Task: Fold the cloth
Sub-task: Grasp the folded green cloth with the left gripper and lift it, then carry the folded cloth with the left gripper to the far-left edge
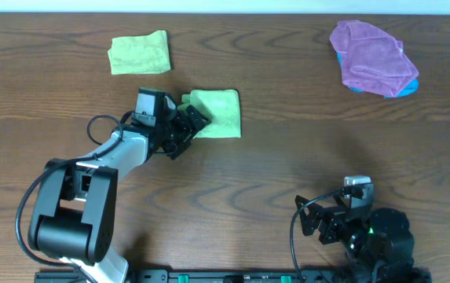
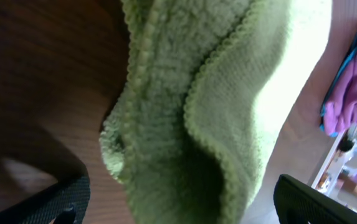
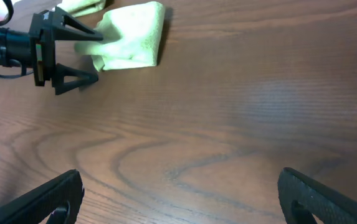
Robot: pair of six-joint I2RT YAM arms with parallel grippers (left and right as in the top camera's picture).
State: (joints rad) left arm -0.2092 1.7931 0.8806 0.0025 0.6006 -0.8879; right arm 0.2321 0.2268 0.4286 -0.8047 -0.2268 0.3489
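Observation:
A light green cloth [image 1: 218, 114] lies folded into a small rectangle on the wooden table, left of centre. My left gripper [image 1: 192, 122] is open at the cloth's left edge, low to the table. In the left wrist view the cloth's layered, stitched edge [image 2: 197, 112] bulges between the two spread fingers [image 2: 184, 202]. The right wrist view shows the same cloth [image 3: 134, 37] with the left gripper's open fingers [image 3: 81, 56] at its corner. My right gripper [image 1: 315, 222] is open and empty [image 3: 181, 199] near the front edge, far from the cloth.
A second green cloth [image 1: 140, 53] lies folded at the back left. A purple cloth [image 1: 374, 56] lies heaped on a blue one [image 1: 407, 88] at the back right; it also shows in the left wrist view [image 2: 346, 87].

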